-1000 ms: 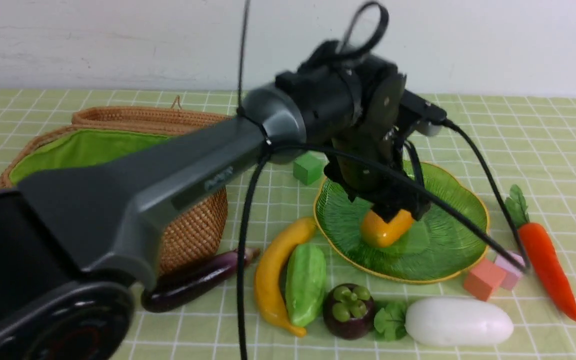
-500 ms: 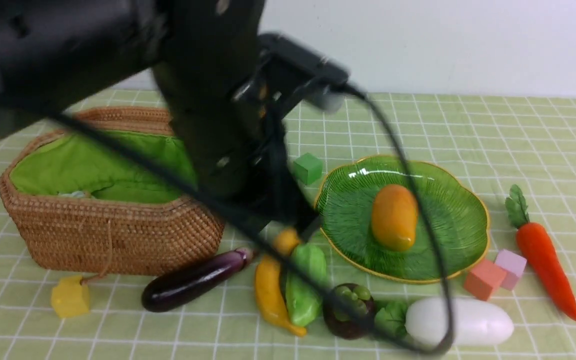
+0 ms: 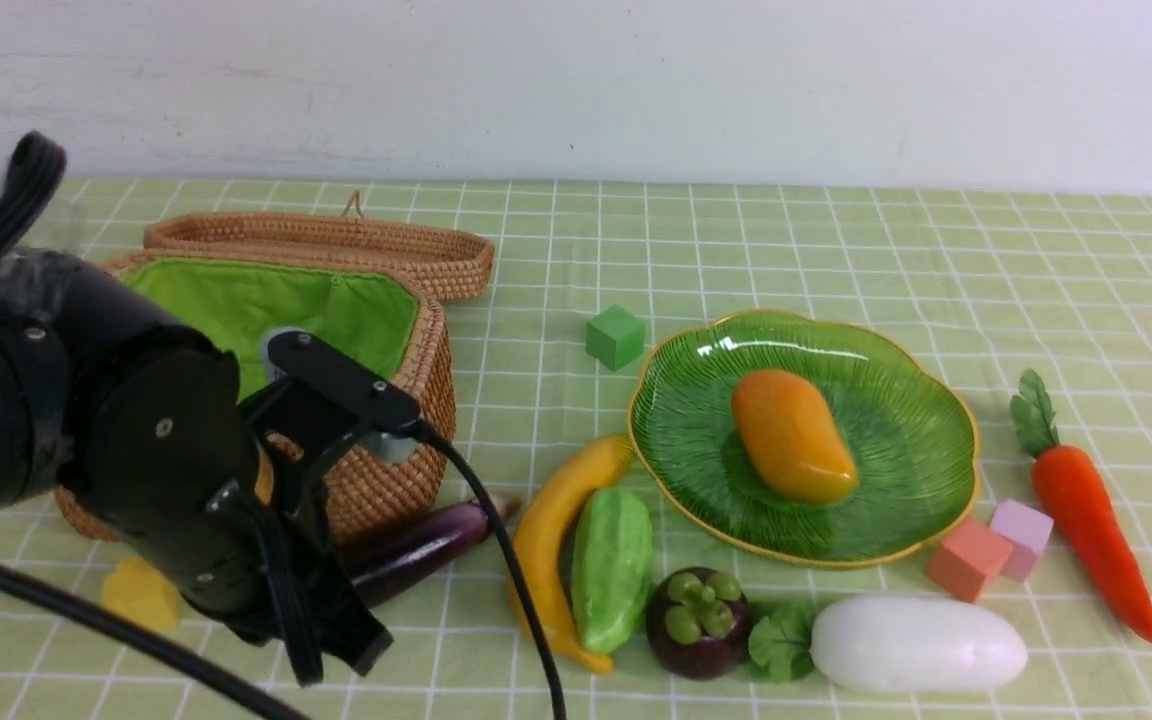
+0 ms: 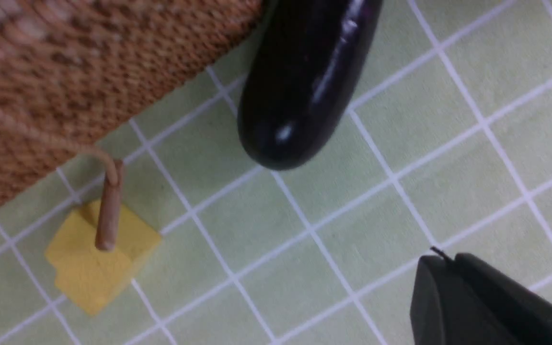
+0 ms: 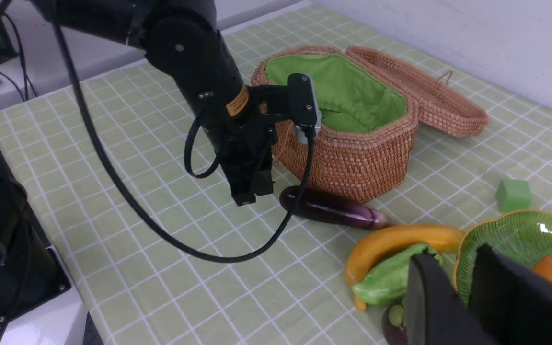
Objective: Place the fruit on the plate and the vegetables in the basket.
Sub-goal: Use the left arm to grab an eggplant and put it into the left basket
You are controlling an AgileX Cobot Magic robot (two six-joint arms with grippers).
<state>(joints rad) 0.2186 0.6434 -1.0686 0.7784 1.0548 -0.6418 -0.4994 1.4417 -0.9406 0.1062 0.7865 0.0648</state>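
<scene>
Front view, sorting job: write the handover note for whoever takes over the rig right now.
Left gripper: fingers shut, empty, low beside the eggplant's rounded end, by the basket.
Right gripper: fingers apart, empty, held high, out of the front view.
Done: mango on the plate.
Remaining: banana, mangosteen to the plate; eggplant, gourd, radish, carrot, all on the cloth, to the open basket.

Lighting's bright and even from above, shadows soft. Glare spots on the plate and eggplant. Left wrist view's kinda soft, basket weave blurry up close.
</scene>
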